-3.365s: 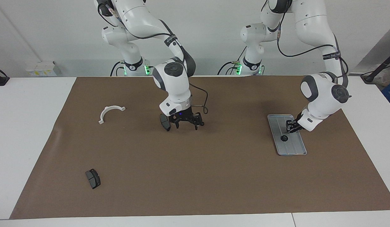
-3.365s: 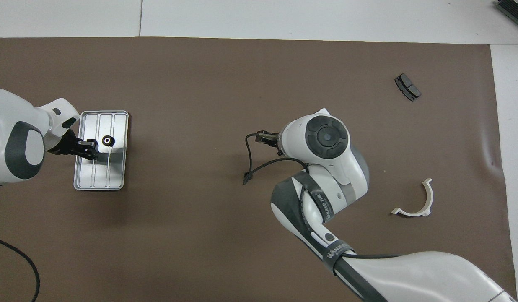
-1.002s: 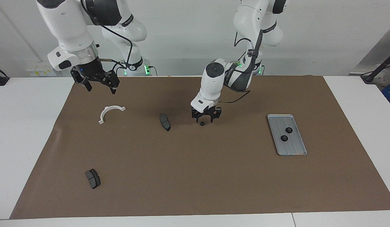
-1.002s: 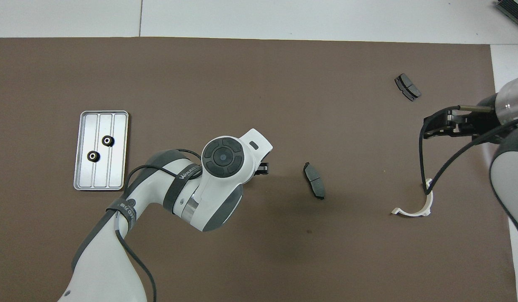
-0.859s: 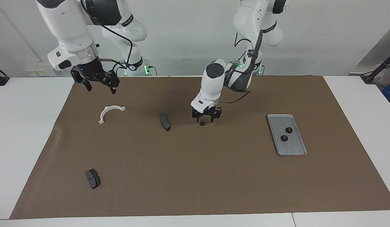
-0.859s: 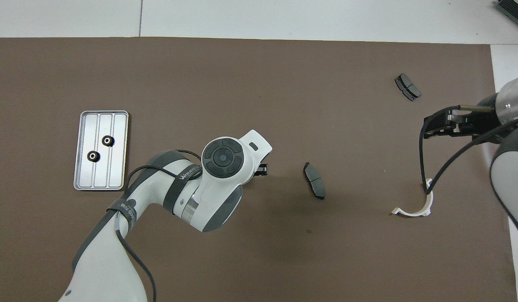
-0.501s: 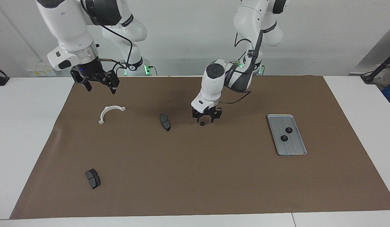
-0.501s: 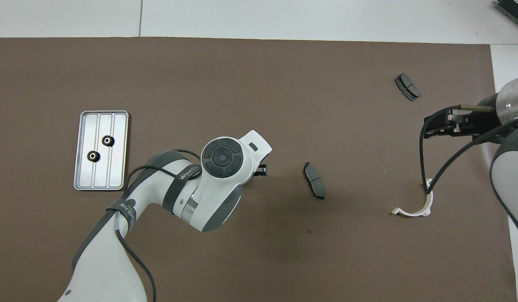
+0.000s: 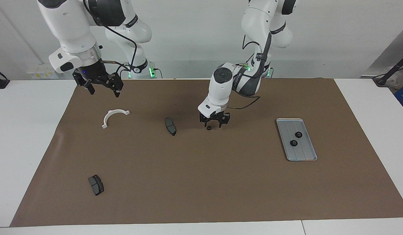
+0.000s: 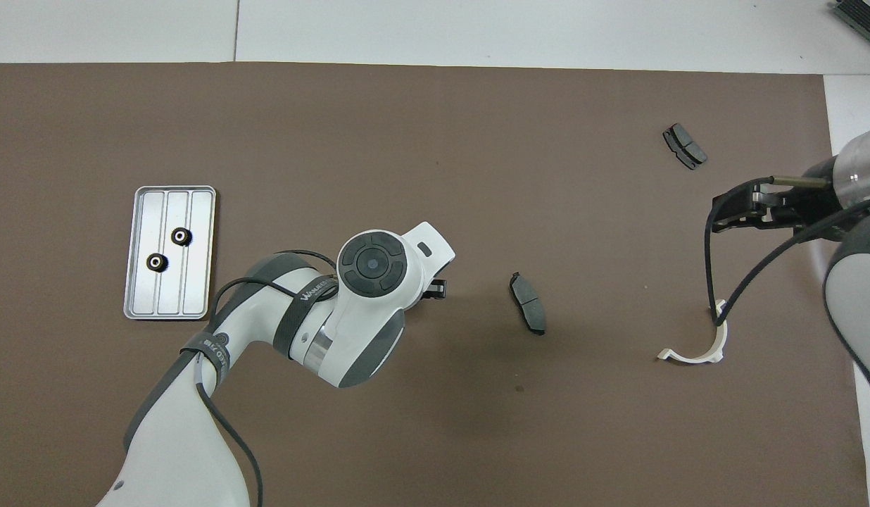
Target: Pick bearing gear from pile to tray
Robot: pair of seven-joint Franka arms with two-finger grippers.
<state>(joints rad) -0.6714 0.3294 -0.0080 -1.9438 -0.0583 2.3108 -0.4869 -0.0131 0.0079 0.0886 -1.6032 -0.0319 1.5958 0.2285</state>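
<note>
A small black bearing gear (image 9: 208, 128) lies on the brown mat near the table's middle. My left gripper (image 9: 213, 124) stands open, low over it, its fingertips on either side of the gear. In the overhead view my left wrist hides that gear, and only one finger (image 10: 438, 286) shows. The silver tray (image 9: 310, 153) (image 10: 196, 282) lies toward the left arm's end and holds two gears (image 9: 298, 134) (image 9: 293, 143) (image 10: 181, 236) (image 10: 156, 262). My right gripper (image 9: 104, 94) (image 10: 718, 213) waits open and empty, raised over the mat at the right arm's end.
A white half-ring bracket (image 9: 116, 111) (image 10: 721, 331) lies under the right gripper. One dark curved pad (image 9: 170, 126) (image 10: 528, 303) lies beside the loose gear, toward the right arm's end. Another pad (image 9: 96, 184) (image 10: 684, 146) lies farther from the robots.
Earlier my left gripper was over the tray, which held one gear, and my right gripper was at the middle. Since then both arms moved. In the last second almost nothing has shifted.
</note>
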